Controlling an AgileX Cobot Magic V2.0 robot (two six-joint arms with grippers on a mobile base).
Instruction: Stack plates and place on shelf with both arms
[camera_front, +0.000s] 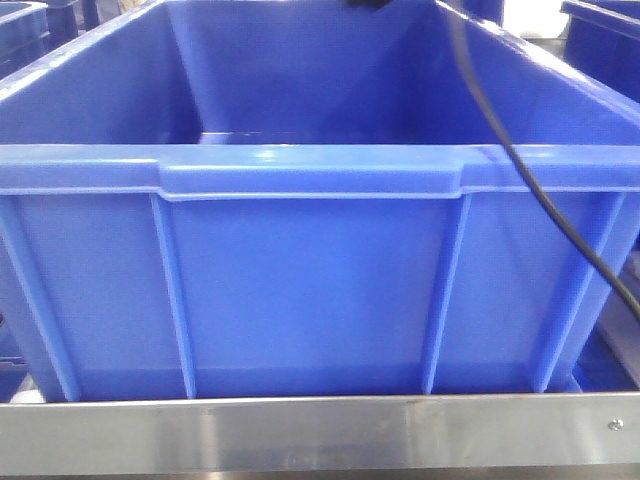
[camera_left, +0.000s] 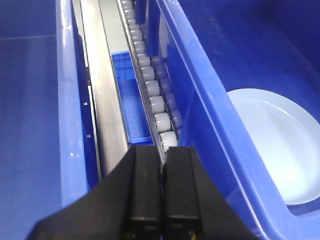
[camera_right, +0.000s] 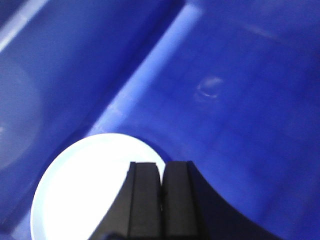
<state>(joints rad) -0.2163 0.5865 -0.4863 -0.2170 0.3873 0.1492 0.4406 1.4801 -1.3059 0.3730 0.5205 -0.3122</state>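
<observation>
**Plates wait in crate as both arms hover above**

My left end effector (camera_left: 162, 195) hangs over the crate's (camera_front: 300, 290) left wall, its black fingers pressed together with nothing between them. A plate (camera_left: 280, 145) lies flat on the crate floor to its right, partly cut off by the near wall. Below the left end effector runs a roller track (camera_left: 150, 90) and a steel rail (camera_left: 102, 90), with a small blue bin (camera_left: 131, 105) between them.

My right end effector (camera_right: 161, 200) is also shut on nothing, poised above a pale plate (camera_right: 85, 190) that sits in a corner of the crate floor, close against the wall.

The step in hand looks to be reaching in for a plate. To do it well, I judge I should spread the fingers before descending, come down at the rim on the side away from the wall, and take the upturned edge rather than the glossy face, which would likely slip.

Only the front view shows the steel shelf (camera_front: 320, 430) along the crate's base and a black cable (camera_front: 540, 190) hanging in front of the rim; from there neither plate is visible. Only the wrist views show plates, and I cannot tell whether they show the same one or two.
</observation>
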